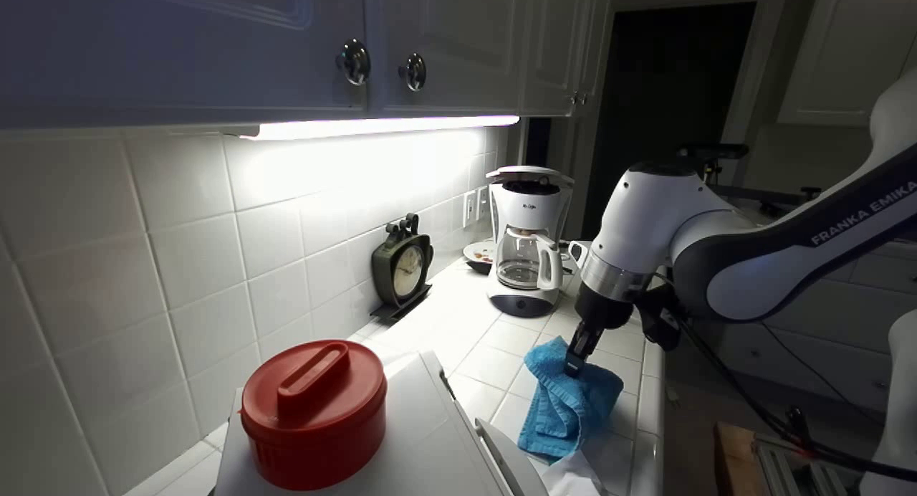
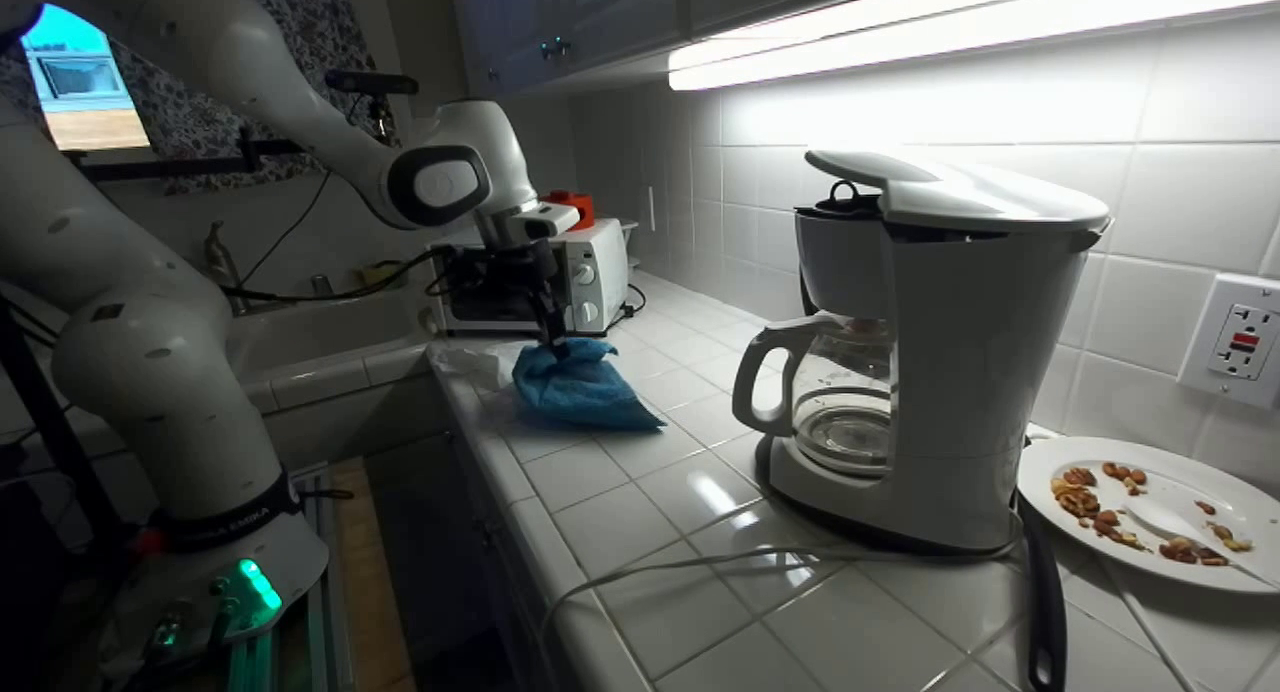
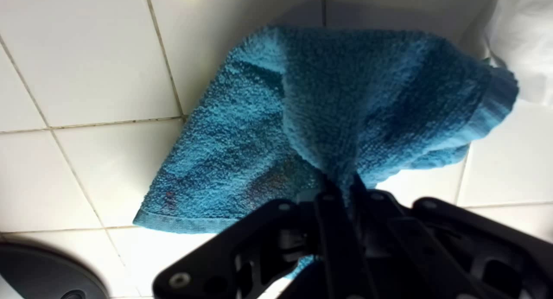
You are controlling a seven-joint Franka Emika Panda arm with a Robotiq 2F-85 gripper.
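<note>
A blue terry towel [image 1: 562, 413] lies bunched and folded on the white tiled counter; it also shows in an exterior view [image 2: 585, 394] and in the wrist view [image 3: 242, 135]. My gripper [image 3: 343, 182] is shut on a pinched fold of this towel. The pinched part is raised into a peak, and the lower parts of the towel rest on or close to the tiles. The gripper also shows pointing down at the towel in both exterior views [image 1: 575, 361] [image 2: 556, 346]. The fingertips are partly hidden by the cloth. A dark stain shows on the towel near the fingers.
A white coffee maker [image 2: 960, 392] with a glass carafe [image 2: 845, 412] stands along the counter. A white toaster oven [image 1: 423, 431] bears a red lidded container [image 1: 315, 410]. White crumpled material [image 3: 525, 44] lies beside the towel. A clock [image 1: 408, 270], a plate of nuts [image 2: 1045, 472] and a cord [image 2: 700, 562] are nearby.
</note>
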